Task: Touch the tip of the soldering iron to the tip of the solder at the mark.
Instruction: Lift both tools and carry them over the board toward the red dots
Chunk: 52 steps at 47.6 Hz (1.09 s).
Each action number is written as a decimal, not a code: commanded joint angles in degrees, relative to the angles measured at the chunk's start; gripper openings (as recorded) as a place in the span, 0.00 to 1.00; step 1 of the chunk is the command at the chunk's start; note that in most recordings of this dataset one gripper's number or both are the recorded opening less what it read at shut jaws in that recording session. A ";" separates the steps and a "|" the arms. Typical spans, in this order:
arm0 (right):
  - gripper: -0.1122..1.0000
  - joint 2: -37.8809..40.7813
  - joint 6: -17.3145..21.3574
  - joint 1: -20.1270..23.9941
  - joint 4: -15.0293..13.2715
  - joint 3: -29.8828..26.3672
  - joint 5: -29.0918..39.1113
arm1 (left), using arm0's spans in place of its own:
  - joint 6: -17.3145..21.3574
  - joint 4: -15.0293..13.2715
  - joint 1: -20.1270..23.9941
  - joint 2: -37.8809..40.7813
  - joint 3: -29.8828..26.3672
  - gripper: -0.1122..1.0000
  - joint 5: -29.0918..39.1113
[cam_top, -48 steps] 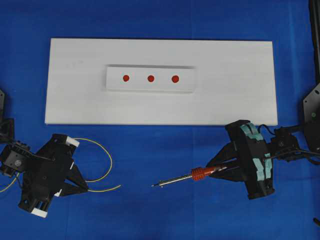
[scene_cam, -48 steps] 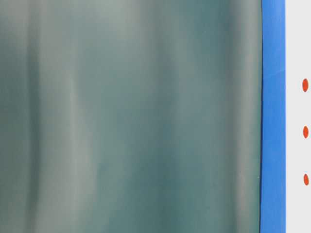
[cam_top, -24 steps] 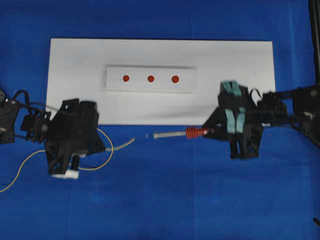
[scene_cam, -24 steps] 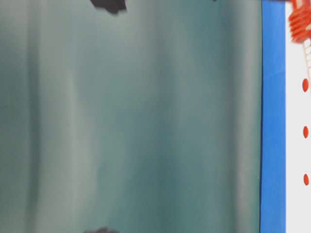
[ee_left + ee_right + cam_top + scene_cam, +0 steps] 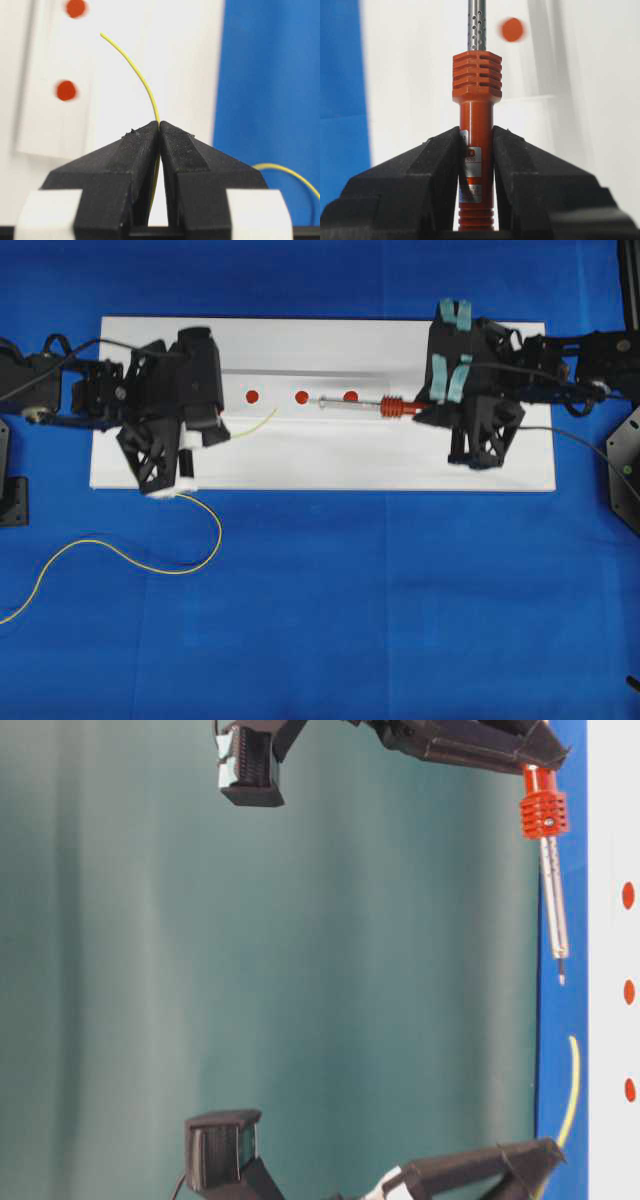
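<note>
My right gripper (image 5: 418,410) is shut on the red-orange body of the soldering iron (image 5: 365,405), which it holds level over the raised white strip (image 5: 300,380). The iron's silver tip lies between the middle mark (image 5: 301,396) and the right mark (image 5: 350,396). My left gripper (image 5: 225,433) is shut on the thin yellow solder (image 5: 258,421). The solder's free end curves up towards the gap between the left mark (image 5: 252,396) and the middle one. The two tips are apart. The wrist views show the solder (image 5: 135,70) and the iron (image 5: 476,100) pinched in the jaws.
The white board (image 5: 480,460) lies on blue cloth. The slack solder (image 5: 150,558) loops over the cloth at the front left. The iron's black cord (image 5: 580,440) trails off to the right. In the table-level view the iron (image 5: 552,890) hangs above the marks (image 5: 628,992).
Both arms have moved from the blue cloth up over the white board and inward, carrying the solder and the iron towards the marks. Both grips are unchanged.
</note>
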 commanded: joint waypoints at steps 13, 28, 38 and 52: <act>0.16 -1.05 0.09 -0.88 -2.20 -1.49 -0.09 | 0.79 0.18 2.64 0.26 -2.72 0.11 -0.18; 0.16 -1.05 0.09 -0.88 -2.20 -1.49 -0.18 | 0.53 0.18 2.81 0.26 -2.64 0.11 0.00; 0.16 -0.18 0.35 -0.88 -2.20 -2.37 -0.18 | -0.09 0.18 2.81 -0.53 -1.49 0.11 0.88; 0.16 0.62 0.18 -0.88 -2.20 -3.16 -0.18 | -1.41 0.18 2.72 -2.81 1.76 0.11 1.41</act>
